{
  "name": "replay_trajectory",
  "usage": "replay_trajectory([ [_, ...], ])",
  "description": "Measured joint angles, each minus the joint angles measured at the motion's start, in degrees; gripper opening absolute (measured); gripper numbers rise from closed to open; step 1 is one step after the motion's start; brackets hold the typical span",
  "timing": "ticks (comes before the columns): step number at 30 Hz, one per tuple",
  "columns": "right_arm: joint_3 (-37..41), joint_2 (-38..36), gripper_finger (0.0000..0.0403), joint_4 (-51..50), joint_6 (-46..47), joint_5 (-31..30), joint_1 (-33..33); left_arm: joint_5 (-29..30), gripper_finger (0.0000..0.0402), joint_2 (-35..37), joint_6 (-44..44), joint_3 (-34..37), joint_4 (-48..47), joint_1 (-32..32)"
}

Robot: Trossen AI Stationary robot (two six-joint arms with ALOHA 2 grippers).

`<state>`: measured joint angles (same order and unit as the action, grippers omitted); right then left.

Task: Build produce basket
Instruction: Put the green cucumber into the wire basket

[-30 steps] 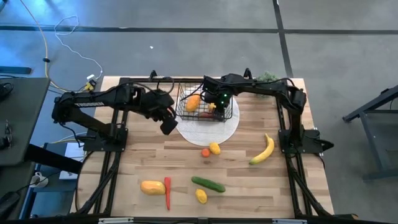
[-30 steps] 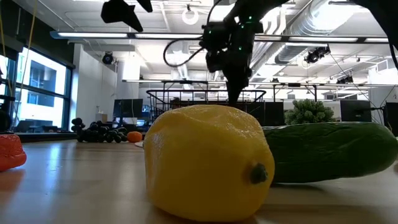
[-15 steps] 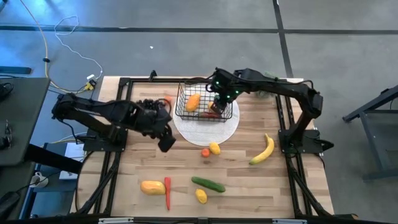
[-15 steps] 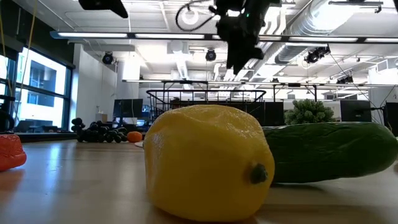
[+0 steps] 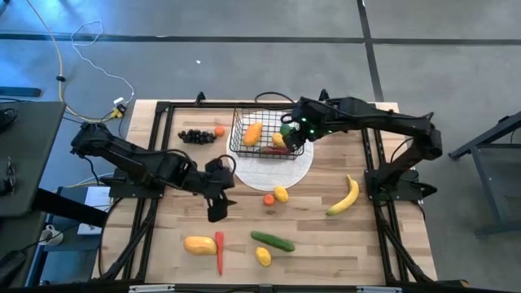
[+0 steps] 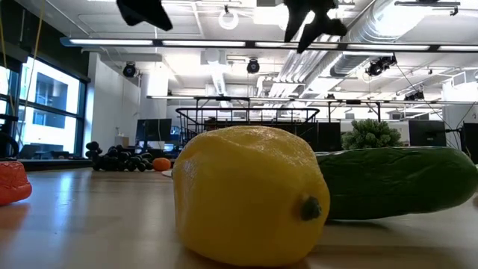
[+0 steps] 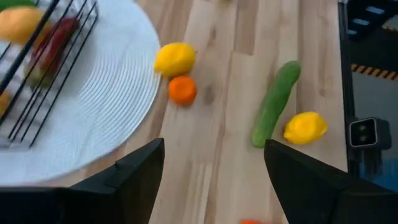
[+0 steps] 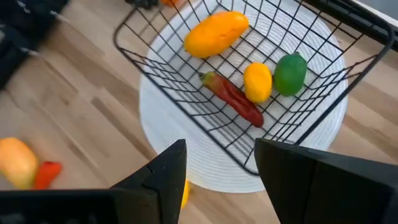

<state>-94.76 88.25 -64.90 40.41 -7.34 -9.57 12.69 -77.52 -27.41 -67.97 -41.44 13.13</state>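
The black wire basket (image 5: 264,134) stands on the round white disc (image 5: 273,167). It holds an orange mango (image 8: 216,32), a red chilli (image 8: 233,98), a lemon (image 8: 257,81) and a green pepper (image 8: 290,73). My right gripper (image 5: 291,134) hangs open and empty high above the basket's right side; it also shows in the right wrist view (image 8: 221,186). My left gripper (image 5: 216,207) is open and empty above bare table near the disc's left edge, and its wrist view (image 7: 214,180) looks at a lemon (image 7: 174,58), a small orange (image 7: 182,90) and a cucumber (image 7: 275,102).
On the table lie a banana (image 5: 344,195), a lemon (image 5: 263,256), a mango (image 5: 199,244) and a red chilli (image 5: 219,254) near the front, and grapes (image 5: 193,136) and an orange (image 5: 218,130) left of the basket. A green plant clump (image 5: 352,100) sits at the far right.
My right gripper has risen out of the basket and gone a little toward the table's right edge. My left gripper has gone from beside the basket's left side toward the table's near edge.
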Motion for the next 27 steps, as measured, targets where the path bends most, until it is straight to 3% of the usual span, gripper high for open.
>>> replay_trajectory([
  [7, 0.0, -4.4, 0.0171, -1.3, 5.7, -1.9, 3.7, 0.1, 0.0266, -2.6, 7.3, 4.5, 15.2, 0.5],
  [21, 0.0, -5.5, 0.0171, -3.9, 9.8, -4.7, 9.1, -2.0, 0.0266, -12.1, 14.1, 6.2, 29.2, 0.8],
  [27, 0.0, -5.4, 0.0171, -5.4, 10.6, -4.7, 9.4, -6.7, 0.0266, -17.6, 14.3, 6.1, 36.3, 0.8],
])
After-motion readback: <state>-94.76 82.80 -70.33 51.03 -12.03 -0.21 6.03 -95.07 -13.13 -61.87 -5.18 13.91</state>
